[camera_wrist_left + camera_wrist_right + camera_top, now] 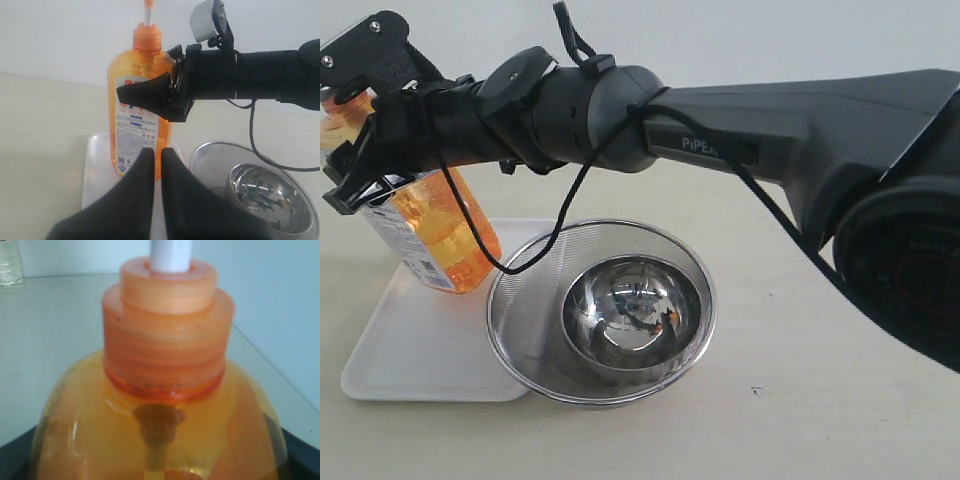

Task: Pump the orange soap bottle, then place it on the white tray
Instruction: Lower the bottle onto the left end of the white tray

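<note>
Left gripper (156, 167), lower centre, closed empty; right gripper (150, 94) clamped on orange soap bottle (137, 137); lower level onto white tray (97, 167)

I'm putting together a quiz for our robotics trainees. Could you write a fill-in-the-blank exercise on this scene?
1. The right gripper grips the orange soap bottle, while the left gripper holds ___.
2. The small steel bowl sits ___ the mesh strainer.
3. The bottle's pump stem is ___ in colour.
4. In the exterior view the white tray lies to the ___ of the mesh strainer.

Missing words: nothing; inside; white; left.
</note>
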Action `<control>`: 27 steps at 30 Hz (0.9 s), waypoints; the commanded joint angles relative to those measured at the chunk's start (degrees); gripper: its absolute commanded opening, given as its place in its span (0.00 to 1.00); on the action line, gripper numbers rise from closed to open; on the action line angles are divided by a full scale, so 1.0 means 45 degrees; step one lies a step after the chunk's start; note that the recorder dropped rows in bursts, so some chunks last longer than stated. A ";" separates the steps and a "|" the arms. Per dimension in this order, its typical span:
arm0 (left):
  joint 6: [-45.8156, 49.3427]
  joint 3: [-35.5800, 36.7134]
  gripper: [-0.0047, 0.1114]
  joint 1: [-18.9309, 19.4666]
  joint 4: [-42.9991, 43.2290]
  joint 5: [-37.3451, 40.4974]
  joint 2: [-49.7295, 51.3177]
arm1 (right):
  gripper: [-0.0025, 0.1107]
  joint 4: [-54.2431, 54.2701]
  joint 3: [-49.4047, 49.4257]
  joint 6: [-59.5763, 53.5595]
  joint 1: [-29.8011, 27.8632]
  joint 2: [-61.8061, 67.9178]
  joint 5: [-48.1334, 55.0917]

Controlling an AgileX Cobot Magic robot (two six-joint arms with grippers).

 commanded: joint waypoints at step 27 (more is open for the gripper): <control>-0.0080 0.0048 0.08 0.0032 -0.0076 -0.0190 0.0000 | 0.38 0.0854 -0.0328 -0.0089 0.0130 0.0121 -0.0368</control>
